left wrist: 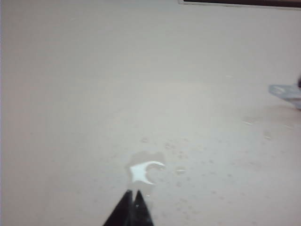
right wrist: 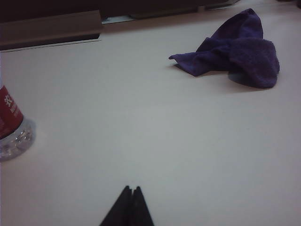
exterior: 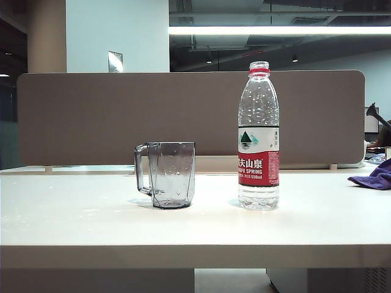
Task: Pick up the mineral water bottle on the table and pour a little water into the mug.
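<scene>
A: What stands on the bench (exterior: 73, 220) in the exterior view, reading from the left?

B: First the mug (exterior: 170, 174), smoky-grey and faceted, upright, its loop handle turned away from the mineral water bottle (exterior: 258, 137). The bottle stands upright to the right of the mug, near it but not touching. It is uncapped, with a red neck ring and a white-and-red label. Water (exterior: 258, 196) fills its base below the label; how high the level runs behind the label cannot be read. Whether the mug holds any liquid is unclear at this resolution.

A: And further right of the bottle?

B: A crumpled purple cloth (exterior: 374, 176) lies at the bench's right edge, well apart from the bottle. A grey partition panel (exterior: 91, 116) stands behind the mug and bottle.

A: Where are the arms?

B: Neither arm shows in the exterior view. In the left wrist view, the left gripper (left wrist: 130, 195) hangs over bare bench, jaws pressed together with nothing between them; a small bright wet patch (left wrist: 143, 170) lies just beyond the tips. In the right wrist view, the right gripper (right wrist: 131, 190) likewise has its jaws fully together and empty, over bare bench, with the bottle's base to one side and the cloth farther off.
</scene>
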